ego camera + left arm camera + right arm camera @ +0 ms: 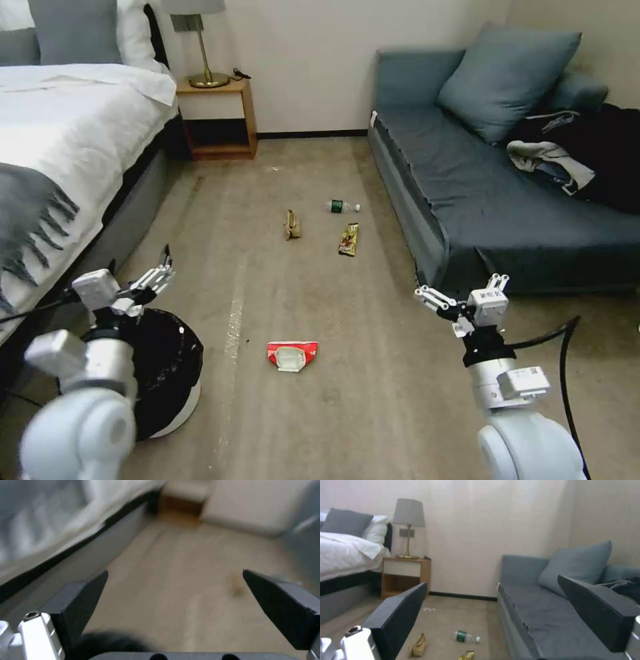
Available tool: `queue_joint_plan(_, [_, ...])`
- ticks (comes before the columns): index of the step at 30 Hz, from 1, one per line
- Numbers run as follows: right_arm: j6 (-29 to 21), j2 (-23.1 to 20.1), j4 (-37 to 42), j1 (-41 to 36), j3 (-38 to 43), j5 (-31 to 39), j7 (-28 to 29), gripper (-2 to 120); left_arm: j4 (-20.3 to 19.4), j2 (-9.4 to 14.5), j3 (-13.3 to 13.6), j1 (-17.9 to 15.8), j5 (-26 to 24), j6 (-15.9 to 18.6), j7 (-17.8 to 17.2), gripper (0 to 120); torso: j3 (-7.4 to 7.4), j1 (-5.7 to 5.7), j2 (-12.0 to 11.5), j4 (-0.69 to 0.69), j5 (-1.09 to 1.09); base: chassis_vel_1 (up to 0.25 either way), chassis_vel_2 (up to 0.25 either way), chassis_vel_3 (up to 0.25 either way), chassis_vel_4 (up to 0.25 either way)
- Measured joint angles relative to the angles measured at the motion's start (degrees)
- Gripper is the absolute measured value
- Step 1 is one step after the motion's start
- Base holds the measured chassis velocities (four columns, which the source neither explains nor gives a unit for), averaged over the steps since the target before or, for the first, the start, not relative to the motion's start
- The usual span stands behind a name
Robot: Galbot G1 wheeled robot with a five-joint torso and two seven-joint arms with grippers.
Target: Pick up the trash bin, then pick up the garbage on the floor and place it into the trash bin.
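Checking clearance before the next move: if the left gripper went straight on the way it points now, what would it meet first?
Probably bare floor: the open left gripper frames carpet beside the bed, with nothing nearer between its fingers.

arms: pale grey, rounded | cable: black | left hand (162,268) fingers: white

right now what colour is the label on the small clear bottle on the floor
Green, on the small clear plastic bottle lying near the sofa; the head view shows it best.

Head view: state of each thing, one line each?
trash bin: upright on floor, black liner in, not held
left gripper: open, over the bin
right gripper: open, empty, raised
red-and-white packet: flat on floor
bottle: lying on its side
paper bag: crumpled on floor
snack wrapper: flat on floor
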Motion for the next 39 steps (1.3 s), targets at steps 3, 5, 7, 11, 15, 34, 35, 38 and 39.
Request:
queue_joint_plan(3, [0.58, -0.01, 0.04, -0.3, -0.13, 0.07, 0.14, 100, 5.1, 1.93, -3.39, -0.9, -0.36, 4.69, -1.69, 100, 0.01, 0.0, 0.0, 0.01, -0.04, 0.0, 0.0, 0.0, 0.0])
queue_joint_plan(5, [1.26, -0.12, -0.09, -0.4, -0.09, 0.21, 0.19, 100, 7.33, 2.69, -5.86, -0.95, -0.5, 7.69, -1.72, 100, 0.0, 0.0, 0.0, 0.02, 0.0, 0.0, 0.0, 0.0, 0.0])
queue_joint_plan(7, [1.4, -0.15, -0.18, -0.41, -0.07, 0.24, 0.19, 100, 7.57, 2.76, -6.13, -0.92, -0.49, 8.08, -1.54, 100, 0.0, 0.0, 0.0, 0.02, 0.0, 0.0, 0.0, 0.0, 0.0])
queue_joint_plan(11, [2.14, 0.02, -0.44, -0.38, -0.17, 0.34, -0.05, 100, 11.51, 3.51, -7.44, -0.51, 0.74, 11.53, 2.47, 100, 0.0, 0.0, 0.0, 0.02, -0.02, 0.0, 0.0, 0.0, 0.0])
queue_joint_plan(15, [2.34, 0.21, -0.43, -0.39, -0.2, 0.26, -0.21, 100, 13.61, 3.53, -6.78, -0.48, 2.86, 11.71, 2.69, 100, 0.0, 0.0, 0.0, 0.01, 0.0, 0.0, 0.0, 0.0, 0.0])
queue_joint_plan(34, [2.85, 0.24, -1.07, -0.63, 0.05, -0.54, -0.16, 100, 17.55, 1.62, -5.45, 1.55, 16.05, 11.18, 2.77, 100, 0.0, 0.0, -0.01, 0.01, 0.0, 0.0, 0.0, 0.0, 0.0])
queue_joint_plan(35, [2.85, 0.24, -1.07, -0.63, 0.05, -0.54, -0.16, 100, 17.55, 1.62, -5.45, 1.55, 16.05, 11.18, 2.77, 100, 0.0, 0.0, -0.01, 0.01, 0.0, 0.0, 0.0, 0.0, 0.0])
queue_joint_plan(38, [2.88, -0.03, -1.07, -0.69, 0.27, -0.54, -0.12, 100, 18.37, 1.3, -5.24, 1.31, 13.24, 11.12, 3.75, 100, 0.0, 0.0, -0.01, 0.01, 0.0, 0.0, 0.0, 0.0, 0.0])
queue_joint_plan(39, [2.88, -0.03, -1.07, -0.69, 0.27, -0.54, -0.12, 100, 18.37, 1.3, -5.24, 1.31, 13.24, 11.12, 3.75, 100, 0.0, 0.0, -0.01, 0.01, 0.0, 0.0, 0.0, 0.0, 0.0])
